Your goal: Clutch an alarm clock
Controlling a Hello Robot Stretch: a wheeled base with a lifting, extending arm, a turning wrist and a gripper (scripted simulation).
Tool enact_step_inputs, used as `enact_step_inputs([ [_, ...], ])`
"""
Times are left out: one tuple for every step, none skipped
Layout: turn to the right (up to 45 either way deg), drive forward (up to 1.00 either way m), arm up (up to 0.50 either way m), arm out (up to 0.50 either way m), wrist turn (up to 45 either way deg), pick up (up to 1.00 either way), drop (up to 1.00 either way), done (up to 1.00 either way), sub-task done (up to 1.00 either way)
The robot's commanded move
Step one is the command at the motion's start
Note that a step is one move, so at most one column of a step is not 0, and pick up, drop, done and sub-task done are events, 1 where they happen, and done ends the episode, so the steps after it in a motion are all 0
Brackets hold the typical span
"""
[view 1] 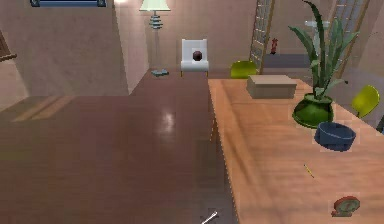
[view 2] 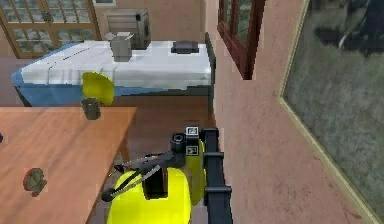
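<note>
A small round reddish thing [view 1: 345, 205] lies on the wooden table [view 1: 270, 150] near its front right corner. In the arm side view a small dark round thing [view 2: 35, 180] lies on the same table [view 2: 50, 150], near the view's lower left. The arm [view 2: 215, 185] rises at the bottom with two white markers [view 2: 190, 137] at its end. My gripper [view 2: 128, 171] reaches left from there, over a yellow chair [view 2: 150, 198] and just off the table's edge. It holds nothing.
The table also bears a flat box [view 1: 272, 86], a plant in a green pot [view 1: 314, 108], a blue bowl [view 1: 334, 135] and a dark cup [view 2: 91, 108]. Beyond stand a white chair [view 1: 194, 57], a floor lamp [view 1: 155, 30] and a bed [view 2: 120, 68]. A pink wall [view 2: 260, 120] runs close on the right.
</note>
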Motion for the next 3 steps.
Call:
enact_step_inputs([
  [0.0,0.0,0.0,0.0,45.0,0.0,0.0,0.0,0.0],
  [0.0,0.0,0.0,0.0,12.0,0.0,0.0,0.0,0.0],
  [0.0,0.0,-0.3,0.0,0.0,0.0,0.0,0.0,0.0],
])
